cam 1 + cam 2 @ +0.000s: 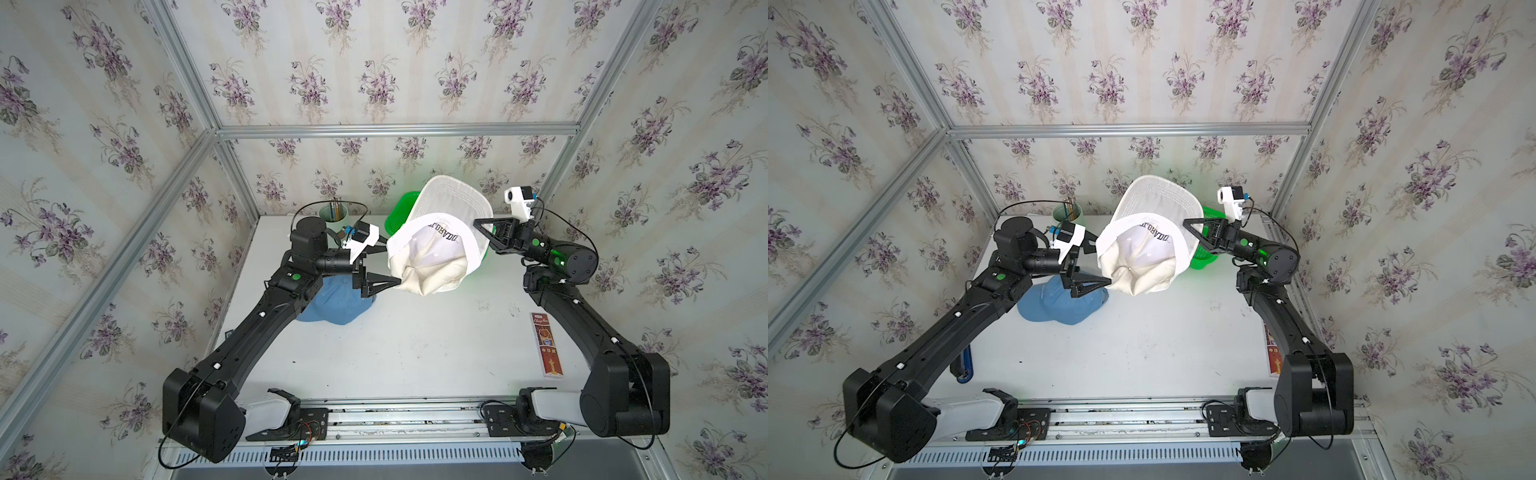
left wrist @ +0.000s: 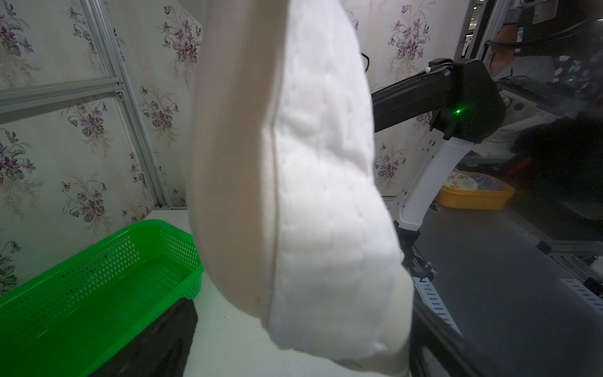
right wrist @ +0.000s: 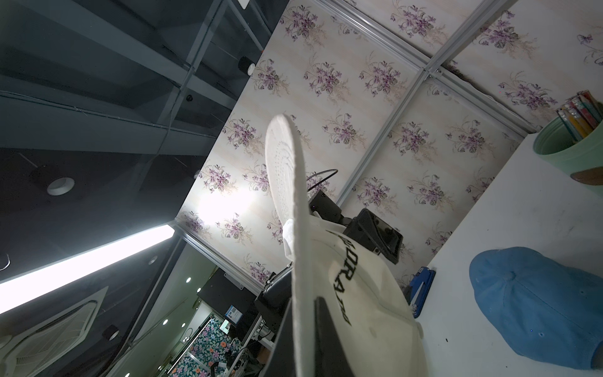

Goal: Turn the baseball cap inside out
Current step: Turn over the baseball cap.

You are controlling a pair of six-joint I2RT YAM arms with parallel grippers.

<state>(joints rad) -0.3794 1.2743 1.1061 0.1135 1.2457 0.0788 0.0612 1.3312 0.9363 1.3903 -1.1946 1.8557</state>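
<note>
A white cotton cap hangs in the air above the far middle of a smooth, scuffed white table, between two black arms. The right gripper is clamped on it where brim meets crown, its triangular black fingers pressed together over the cloth. The left gripper stands wide apart at the opposite side of the crown. Its lower fingertip touches the crumpled cloth, and whether the upper one touches cannot be told.

The brim is a stiff, gently curved oval, ribbed with rows of dotted stitching. The crown is soft and cream-coloured, creased into loose folds around a small top button, with a whiter band curling round its edge. Black block letters cross the front panel and read upside down in both top views.

The brim stands up and away toward the back wall. The crown sags lower, nearer the arm bases. The cap's long axis runs from the high, far brim edge down to the near, low crown.

A blue cap of soft matte cloth lies dome-up on the table, partly under the left arm. Behind the white cap sits a rectangular green plastic basket with perforated walls. A round mint cup holds pencils at the back. A flat, long red box lies near the table's right edge.
</note>
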